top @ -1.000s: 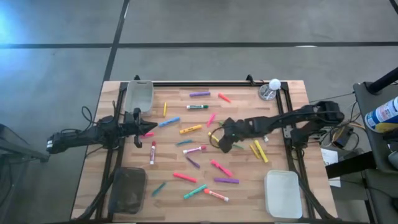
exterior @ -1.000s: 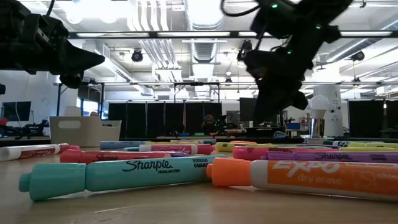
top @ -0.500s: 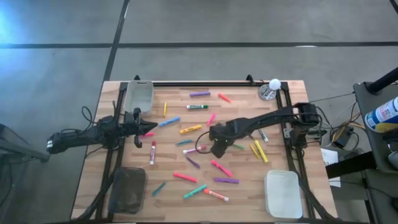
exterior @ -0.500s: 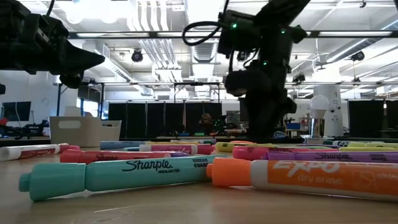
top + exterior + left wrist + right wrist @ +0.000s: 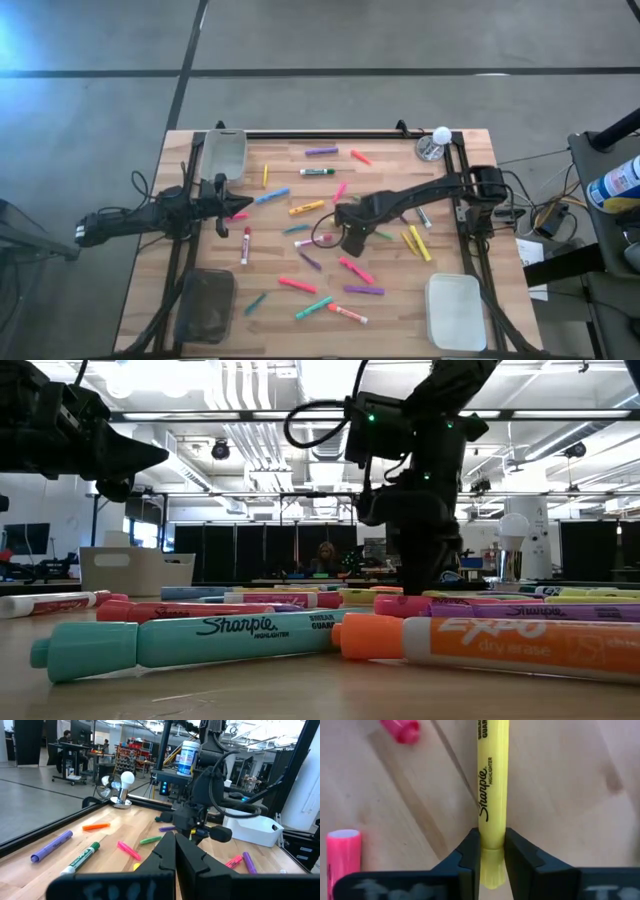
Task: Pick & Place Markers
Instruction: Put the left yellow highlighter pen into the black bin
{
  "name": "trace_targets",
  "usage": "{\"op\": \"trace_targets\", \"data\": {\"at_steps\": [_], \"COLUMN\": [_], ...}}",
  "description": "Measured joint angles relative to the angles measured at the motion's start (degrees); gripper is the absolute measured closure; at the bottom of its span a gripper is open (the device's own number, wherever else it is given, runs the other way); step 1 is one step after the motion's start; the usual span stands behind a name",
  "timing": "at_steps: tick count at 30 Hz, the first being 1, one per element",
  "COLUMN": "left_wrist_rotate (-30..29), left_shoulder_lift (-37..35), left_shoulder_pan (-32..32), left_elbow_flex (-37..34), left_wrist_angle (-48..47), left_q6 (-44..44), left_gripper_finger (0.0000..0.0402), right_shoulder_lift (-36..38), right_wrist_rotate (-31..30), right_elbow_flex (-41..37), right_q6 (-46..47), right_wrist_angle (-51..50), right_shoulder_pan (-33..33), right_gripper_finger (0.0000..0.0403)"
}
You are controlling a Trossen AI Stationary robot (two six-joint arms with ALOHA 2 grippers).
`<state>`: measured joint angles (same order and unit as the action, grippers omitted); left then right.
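Note:
Several markers [image 5: 318,240] in pink, yellow, green, purple and orange lie scattered flat on the wooden table [image 5: 275,262]. At the table's middle my right gripper [image 5: 350,238] points steeply down and is shut on a yellow Sharpie highlighter [image 5: 492,795]. In the low view my right gripper [image 5: 425,575] reaches down to the row of markers. My left gripper [image 5: 235,207] waits shut and level at the table's left side, holding nothing; the left wrist view shows my left gripper [image 5: 175,852] with its fingers together. My right gripper pinches the yellow highlighter at its cap end [image 5: 492,851] between its two fingers [image 5: 470,855]. The fingers come from above, pointing down, and lie across the marker. The highlighter's long body stretches away along the table wood; whether it is lifted clear I cannot tell.
A clear bin [image 5: 224,153] stands at the far left, a dark bin [image 5: 207,305] at the near left, a white bin [image 5: 455,310] at the near right. A white ball on a round base [image 5: 436,143] sits far right. A pink marker [image 5: 342,855] lies beside the highlighter.
My right gripper has gone toward the table's left and near edges and down, onto the markers at the middle, tipping to point more steeply down. My left arm has kept still.

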<state>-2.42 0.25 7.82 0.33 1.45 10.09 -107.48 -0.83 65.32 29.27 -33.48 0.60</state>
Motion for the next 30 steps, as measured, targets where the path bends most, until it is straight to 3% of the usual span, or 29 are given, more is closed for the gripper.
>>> {"op": "trace_targets", "data": {"at_steps": [6,10,16,22,25,30], "left_wrist_rotate": [0.0,0.0,-0.2,-0.2,-0.2,-0.6], "left_shoulder_lift": [0.0,0.2,0.4,0.6,0.7,0.8], "left_shoulder_pan": [0.0,0.0,0.0,0.0,0.0,0.0], "left_elbow_flex": [0.0,0.0,0.0,0.0,0.0,0.0], "left_wrist_angle": [0.0,0.0,1.9,10.7,14.8,20.3], "left_q6": [0.0,0.0,0.0,0.2,0.7,1.3], "left_gripper_finger": [0.0401,0.0401,0.0401,0.0401,0.0401,0.0401], "right_shoulder_lift": [3.6,8.2,14.0,13.4,11.4,8.0], "right_wrist_rotate": [5.3,7.0,11.1,15.1,15.3,15.5], "right_elbow_flex": [-0.9,-6.0,-18.3,-26.9,-27.6,-25.4], "right_q6": [-14.3,-21.2,-23.7,-20.6,-20.0,-20.2], "right_wrist_angle": [2.1,8.4,34.6,65.0,72.0,73.6], "right_shoulder_pan": [-2.1,-3.9,-8.9,-12.7,-13.4,-13.6], "right_gripper_finger": [0.034,0.034,0.0339,0.0339,0.0339,0.0339]}}
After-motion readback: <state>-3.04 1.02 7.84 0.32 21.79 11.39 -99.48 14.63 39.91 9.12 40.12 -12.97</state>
